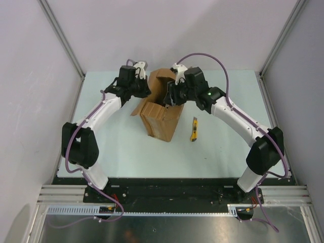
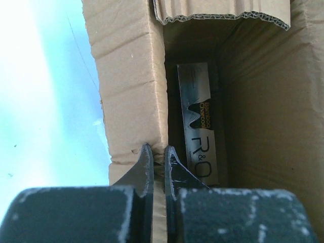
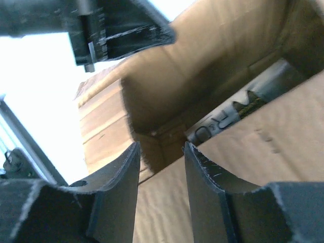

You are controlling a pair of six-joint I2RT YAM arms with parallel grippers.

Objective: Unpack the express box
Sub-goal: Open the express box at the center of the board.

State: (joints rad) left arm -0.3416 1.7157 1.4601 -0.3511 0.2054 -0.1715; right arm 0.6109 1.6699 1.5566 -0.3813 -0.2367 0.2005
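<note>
The express box, a brown cardboard carton, stands open in the middle of the table. My left gripper is shut on the edge of the box's left flap; in the top view it sits at the box's left rear. A slim dark-and-white package lies inside the box, and it also shows in the right wrist view. My right gripper is open and empty, just above the box's rim, at its right rear in the top view.
A yellow utility knife lies on the table to the right of the box. The pale table is fenced by grey walls and metal posts. The right arm's gripper body hangs over the box opening.
</note>
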